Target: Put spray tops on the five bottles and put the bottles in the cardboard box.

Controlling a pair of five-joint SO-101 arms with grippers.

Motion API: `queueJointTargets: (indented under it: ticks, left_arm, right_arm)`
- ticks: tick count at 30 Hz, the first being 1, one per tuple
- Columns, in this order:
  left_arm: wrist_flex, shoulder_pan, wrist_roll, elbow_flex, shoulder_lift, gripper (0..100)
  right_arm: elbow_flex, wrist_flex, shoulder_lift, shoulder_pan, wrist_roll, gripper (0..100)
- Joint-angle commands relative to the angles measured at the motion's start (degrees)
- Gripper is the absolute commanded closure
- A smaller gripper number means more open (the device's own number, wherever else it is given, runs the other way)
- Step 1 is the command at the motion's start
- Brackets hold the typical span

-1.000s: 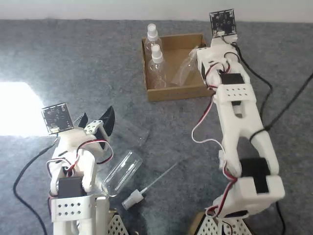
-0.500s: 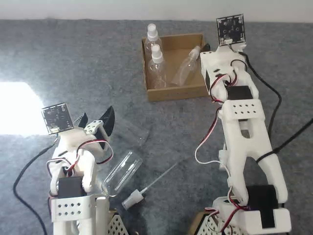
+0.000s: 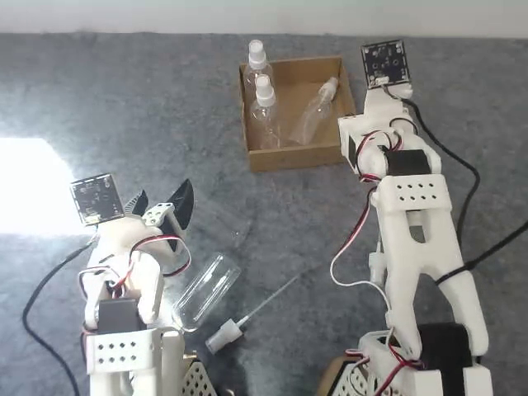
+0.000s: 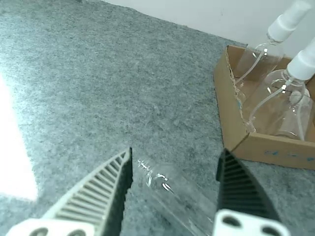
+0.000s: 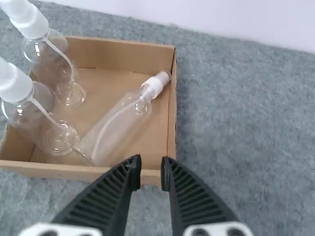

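Lying uncapped bottle [image 3: 206, 289]: on its side on the grey mat [image 3: 124, 99], lower left of centre in the high view, neck toward the upper right.
Left gripper [image 3: 162, 198]: part open, holding nothing; it sits up and to the left of the uncapped bottle and apart from it in the high view.
Left wrist view: the left gripper [image 4: 176, 153] frames the threaded neck of a second, fainter uncapped bottle [image 4: 170, 187], which lies between the two fingers, nearer the pale one; whether they touch cannot be told.
Loose spray top [image 3: 223, 337]: on the mat at lower centre, just beside the bottle's base end, thin tube running toward the upper right, well apart from both grippers.
Cardboard box [image 3: 297, 155]: upper centre of the high view, also seen at [image 4: 266, 147] and [image 5: 74, 169].
Rear upright bottle [image 3: 257, 59] [image 5: 47, 54]: capped, in the box's far left corner.
Front upright bottle [image 3: 266, 111] [image 5: 34, 113]: capped, just in front of the rear one.
Tipped bottle [image 3: 313, 115] [image 5: 118, 125]: capped, lying slantwise on the box floor, top toward the far right corner.
Right gripper [image 5: 151, 164]: fingers drawn almost together with a narrow slit, nothing in it; it hangs just outside the box's near wall, the tipped bottle inside the box just beyond its tips.
Right arm [image 3: 412, 214]: right side of the high view, wrist by the box's near right corner.
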Motion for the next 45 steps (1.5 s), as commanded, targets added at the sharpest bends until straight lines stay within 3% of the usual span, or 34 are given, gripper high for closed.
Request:
queueJointTargets:
  ticks: [1, 7, 14, 20, 26, 35, 45]
  left_arm:
    - [-0.4, -0.2, -0.4, -1.4, -0.9, 74]
    - [-0.4, -0.2, -0.4, -0.8, -0.9, 74]
    - [-5.2, -0.2, -0.4, 1.8, -0.9, 74]
    - [-5.5, -0.2, -0.4, 2.1, -0.9, 74]
    - [-5.5, 0.1, -0.4, 2.2, -0.9, 74]
    - [-9.1, 0.2, -0.4, 4.1, -0.9, 74]
    - [-9.1, 0.2, -0.4, 4.1, -0.9, 74]
  right_arm:
    - [-1.2, -3.6, -1.5, 0.1, -0.5, 95.0]
    - [-10.5, -3.6, 9.2, 0.0, -4.5, 94.9]
    - [-28.2, 6.2, 22.5, -2.0, -12.0, 94.6]
    - [-39.7, 12.4, 30.7, -3.9, -18.3, 82.3]
    - [-48.6, 17.6, 37.5, -4.0, -20.2, 82.2]
    - [-50.4, 18.8, 42.4, -4.4, -27.0, 82.2]
    - [-50.4, 18.8, 44.3, -4.9, -28.1, 82.0]
